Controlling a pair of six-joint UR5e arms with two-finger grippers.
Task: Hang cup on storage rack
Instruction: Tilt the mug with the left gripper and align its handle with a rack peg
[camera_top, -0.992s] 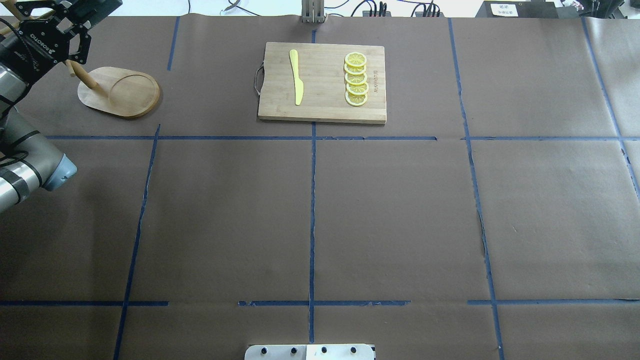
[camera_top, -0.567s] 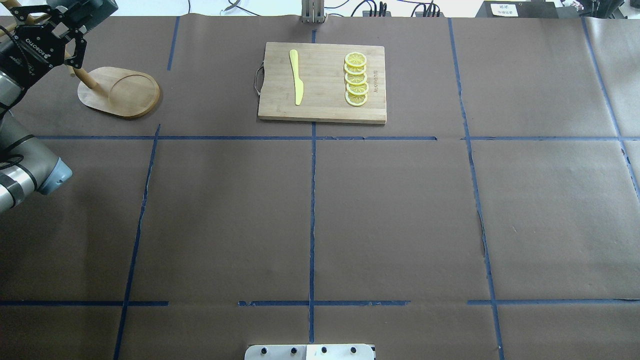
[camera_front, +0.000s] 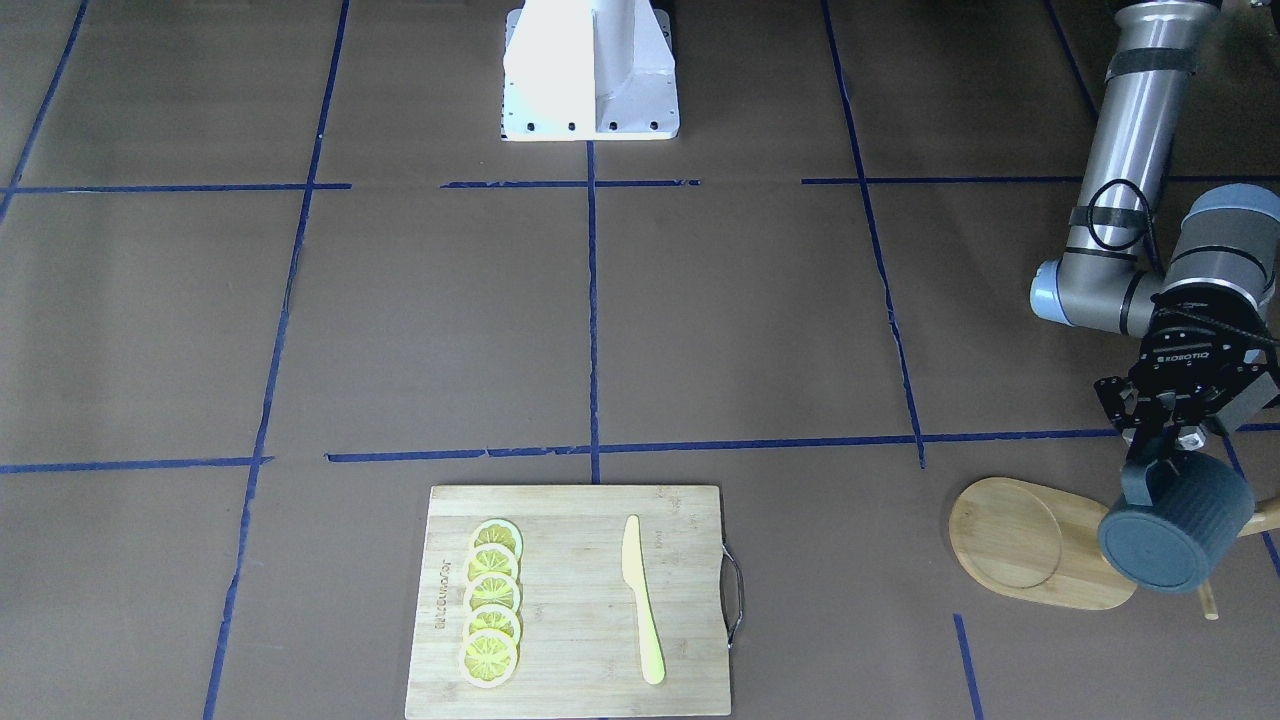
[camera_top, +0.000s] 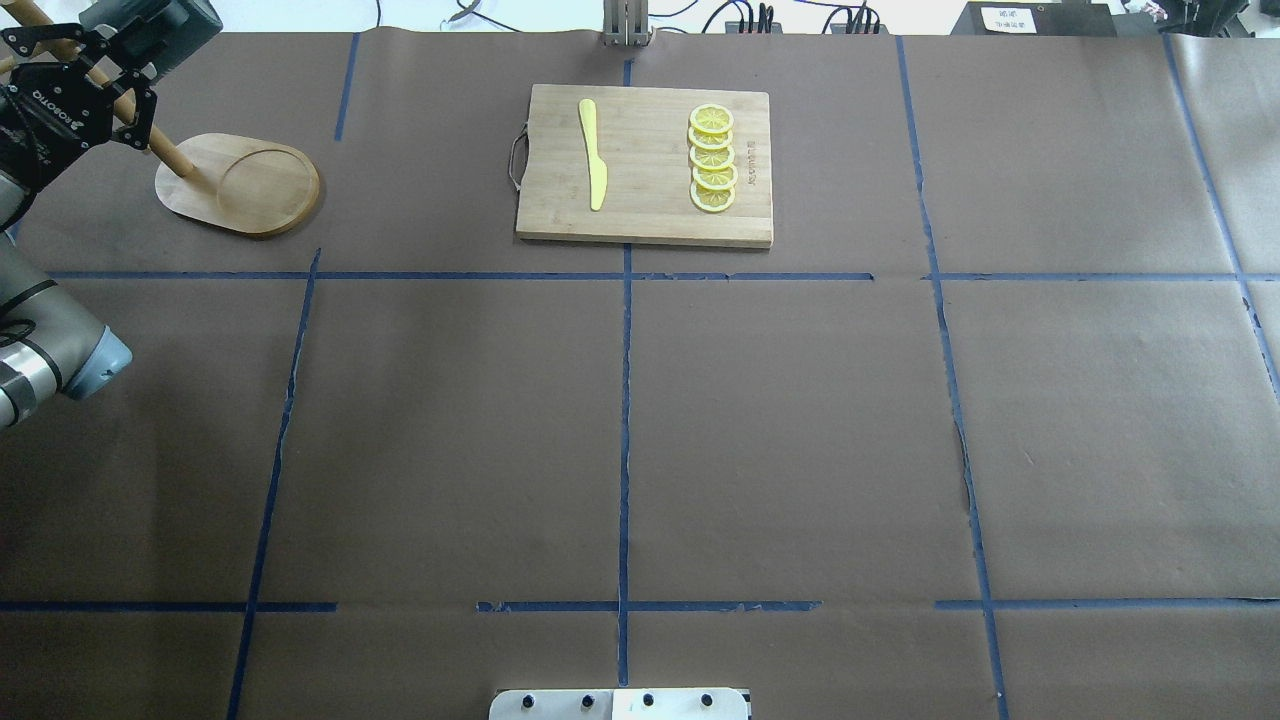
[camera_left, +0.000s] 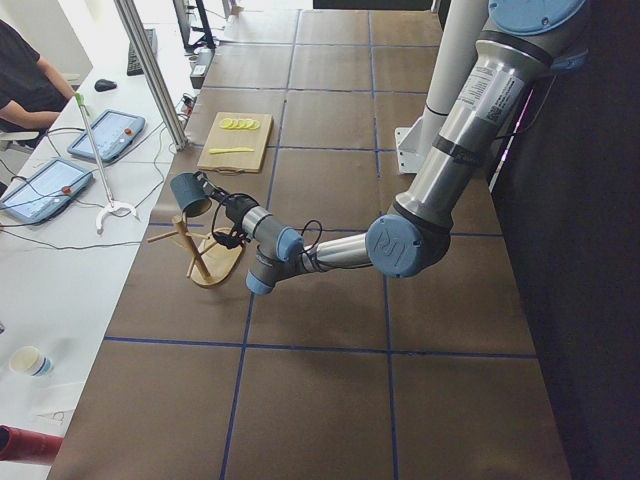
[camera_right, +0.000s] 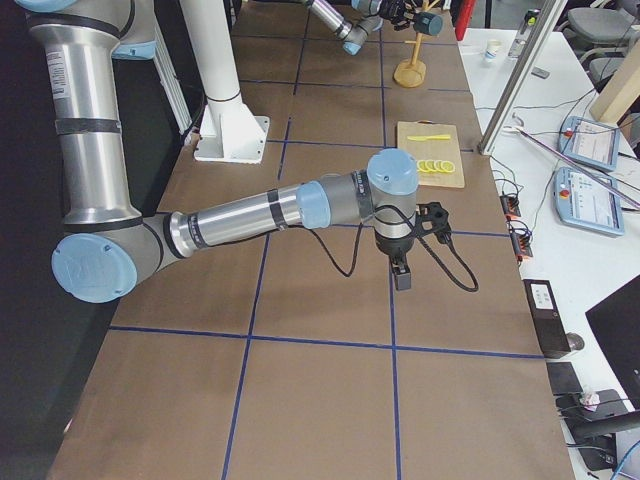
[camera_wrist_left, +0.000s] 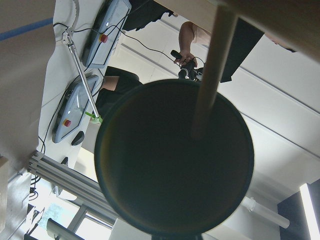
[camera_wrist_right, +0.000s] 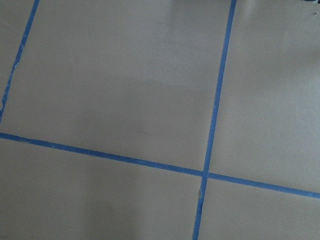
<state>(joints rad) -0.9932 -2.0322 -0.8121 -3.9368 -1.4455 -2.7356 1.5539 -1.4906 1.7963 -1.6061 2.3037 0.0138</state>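
The left gripper (camera_front: 1150, 478) is clamped on the cup (camera_front: 1180, 535), holding it on its side above the post of the storage rack (camera_front: 1010, 545) at the far left, while for the right gripper (camera_right: 402, 274) one cannot tell how the jaws stand.

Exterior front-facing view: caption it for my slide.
Left gripper holds the cup at the storage rack, with a cutting board alongside.

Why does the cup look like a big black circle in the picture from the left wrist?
In the left wrist view the cup fills about a quarter of the frame with bright room light behind it, so it shows only as a dark shape. The rack peg crossing it looks soft, probably because it is so close. In the right wrist view the table looks pale and washed out.
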